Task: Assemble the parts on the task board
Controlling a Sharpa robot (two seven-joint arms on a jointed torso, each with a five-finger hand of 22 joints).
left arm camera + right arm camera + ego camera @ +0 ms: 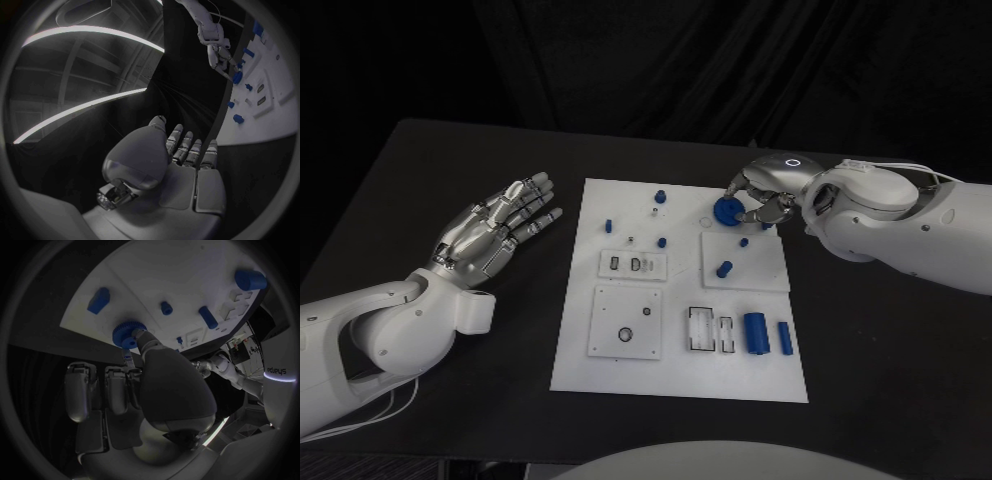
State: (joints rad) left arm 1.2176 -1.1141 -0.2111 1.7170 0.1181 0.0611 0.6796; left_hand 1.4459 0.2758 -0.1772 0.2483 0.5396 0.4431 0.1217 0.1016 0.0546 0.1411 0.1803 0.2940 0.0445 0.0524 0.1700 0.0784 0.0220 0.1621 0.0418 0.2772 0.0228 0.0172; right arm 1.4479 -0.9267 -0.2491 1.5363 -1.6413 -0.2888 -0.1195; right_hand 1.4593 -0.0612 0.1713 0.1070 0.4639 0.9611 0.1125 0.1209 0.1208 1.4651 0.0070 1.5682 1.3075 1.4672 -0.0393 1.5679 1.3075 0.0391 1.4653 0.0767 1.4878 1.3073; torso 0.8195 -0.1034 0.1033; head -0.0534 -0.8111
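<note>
Right hand: the right hand (764, 200) is reaching over the far right corner of the white board (589, 355) and pinching a blue toothed wheel (728, 210) between its fingertips (149, 343), holding it above the board.
Left hand: the left hand (495, 228) is held in the air off the board's left side, palm up, fingers stretched out and apart, holding nothing.
Board: it is lying in the middle of the black table (891, 360).
Other pieces: a large blue cylinder (756, 333) and a slimmer blue bar (785, 338) are lying side by side near the board's near right corner; small blue pegs (724, 268) are standing further up the board.
</note>
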